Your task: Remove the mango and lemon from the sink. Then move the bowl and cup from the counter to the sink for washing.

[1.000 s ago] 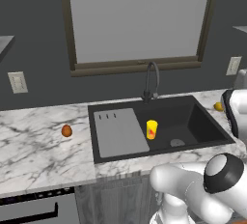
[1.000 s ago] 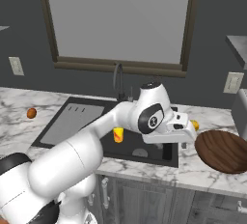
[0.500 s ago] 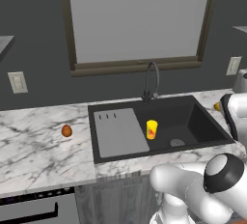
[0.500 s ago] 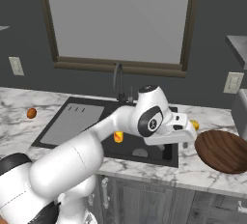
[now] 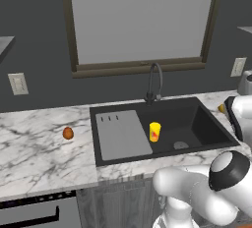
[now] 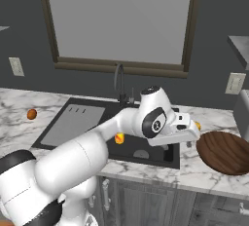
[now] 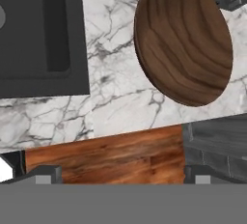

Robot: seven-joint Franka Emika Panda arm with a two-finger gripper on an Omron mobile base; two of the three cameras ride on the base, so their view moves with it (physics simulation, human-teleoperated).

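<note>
My gripper (image 6: 177, 144) hangs open and empty over the counter (image 6: 204, 171), between the sink (image 6: 68, 130) and the bowl (image 6: 224, 152). In the hand view the brown wooden bowl (image 7: 183, 42) lies at the upper right, apart from my fingertips (image 7: 46, 172), with the sink (image 7: 43, 35) corner at the upper left. The yellow cup (image 5: 154, 131) stands upright in the basin (image 5: 197, 124); in the right base view the cup (image 6: 118, 138) is partly behind my arm. The mango (image 5: 68, 133) rests on the counter (image 5: 39, 148) left of the sink. The lemon (image 6: 197, 125) peeks from behind my hand.
A dark arched faucet (image 5: 155, 82) rises behind the basin. A grey appliance (image 6: 241, 113) stands on the counter at the far right, beyond the bowl. The counter's front edge runs close below my hand, with wood floor (image 7: 111, 155) beneath it.
My hand has shifted slightly to the right and lower, closer to the bowl. The jaws stayed open. Fruits, cup and bowl have not moved.
</note>
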